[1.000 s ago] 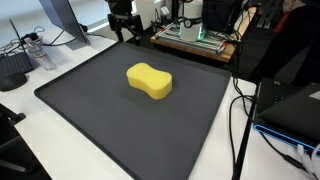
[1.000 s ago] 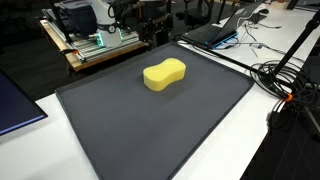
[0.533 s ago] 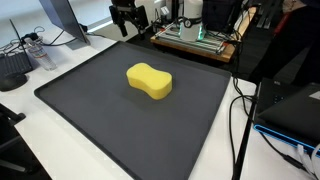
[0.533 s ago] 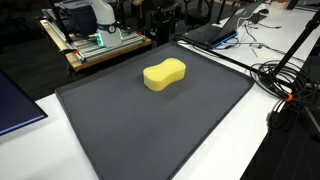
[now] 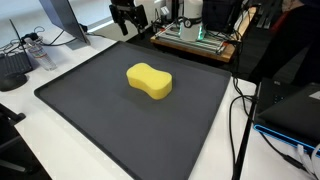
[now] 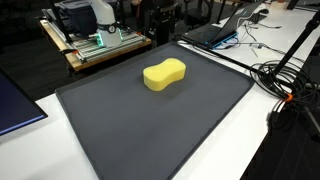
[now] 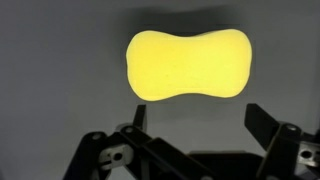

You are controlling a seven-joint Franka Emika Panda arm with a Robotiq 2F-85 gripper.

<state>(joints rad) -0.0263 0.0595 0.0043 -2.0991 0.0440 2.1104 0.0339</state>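
Yellow peanut-shaped sponge point(image 5: 149, 81) lies flat, unsquashed.

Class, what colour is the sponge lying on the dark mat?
Yellow; the sponge shows best in the wrist view.

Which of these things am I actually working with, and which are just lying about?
In hand:
sponge, lying on the mat
open claw, clear of it

Lying about:
laptop
cables
monitor
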